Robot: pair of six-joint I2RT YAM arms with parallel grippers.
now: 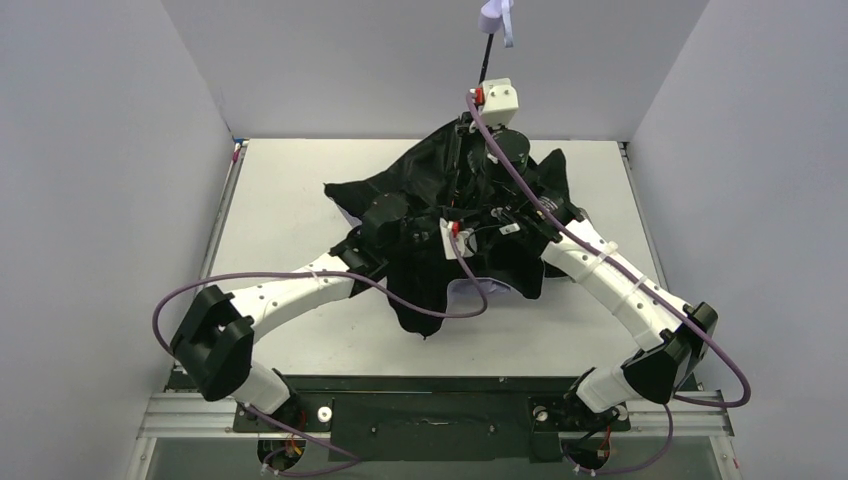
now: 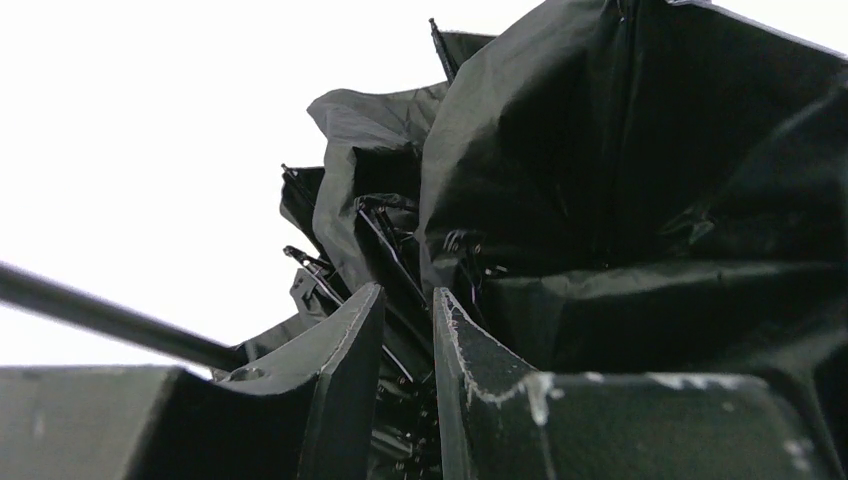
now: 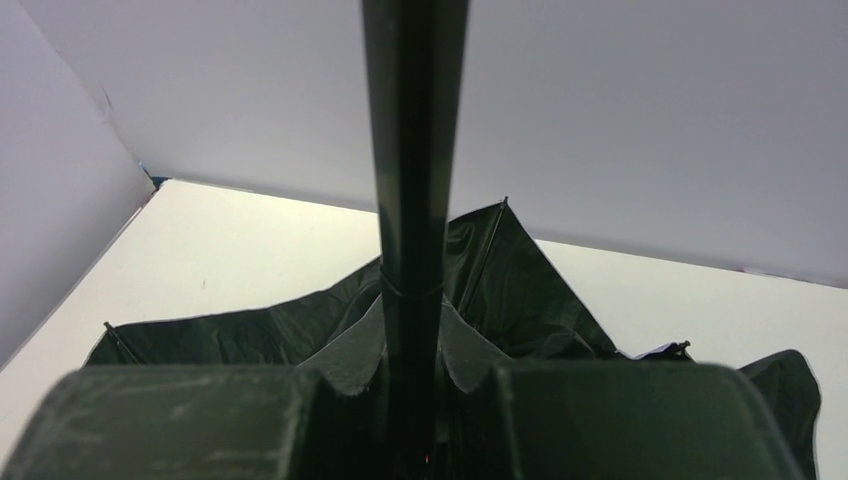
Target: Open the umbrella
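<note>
The umbrella [image 1: 415, 290] lies half spread, black lining up, mid-worktop [image 1: 290, 180] toward the far edge, its shaft [image 3: 412, 150] rising to the handle [image 1: 496, 18]. The right gripper [image 3: 412, 390] pinches the shaft. The left gripper [image 2: 408, 310] sits nearly closed among the ribs; whether it grips them I cannot tell

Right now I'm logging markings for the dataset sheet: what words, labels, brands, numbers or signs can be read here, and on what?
None can be read. The umbrella fabric, its shaft and its handle show no print, and the left gripper and right gripper show only scuffs, no lettering.
</note>
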